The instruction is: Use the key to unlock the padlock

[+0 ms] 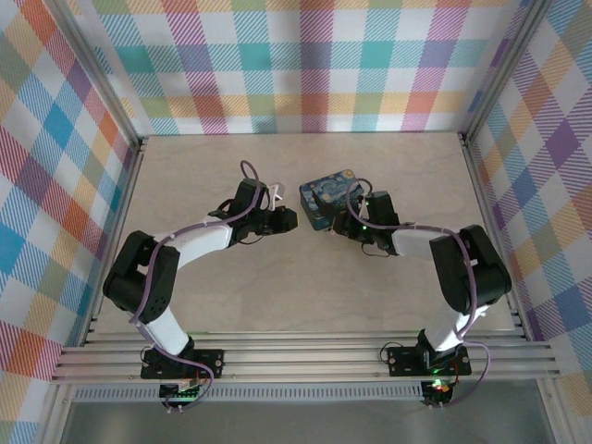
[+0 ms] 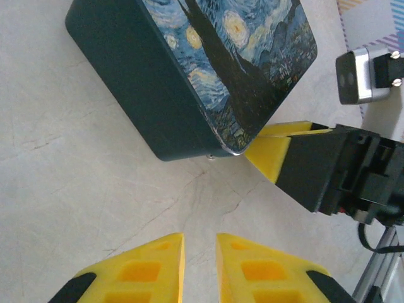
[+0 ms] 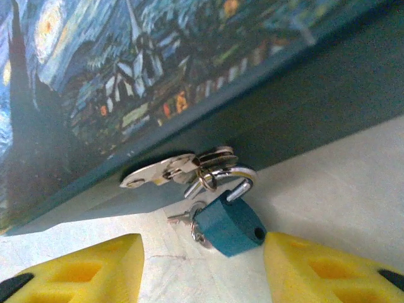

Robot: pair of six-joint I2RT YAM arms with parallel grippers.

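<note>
Sitting on the table [image 1: 305,305], mid-workspace: box [image 1: 330,196]. Hanging from the hasp [image 3: 158,172] on the box's near-right wall: padlock [image 3: 228,224], with the key [image 3: 179,218] just beside it. Facing the box from the left, apart: left tool [image 2: 200,240]. Straddling the padlock from the right: right tool [image 3: 202,246].

Padlock [image 3: 228,226]: teal painted body, matt; shackle [image 3: 245,175] bright polished metal. Box [image 2: 139,88]: smooth dark sides, glossy printed lid. Surface [image 2: 76,189]: pale, matt, faintly veined; fingers [image 3: 88,268] yellow matt plastic.

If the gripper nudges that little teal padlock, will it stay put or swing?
Likely swings: the padlock hangs by its shackle from the hasp. Probably light, being small against the right gripper. Its smooth metal shackle could slip.
</note>
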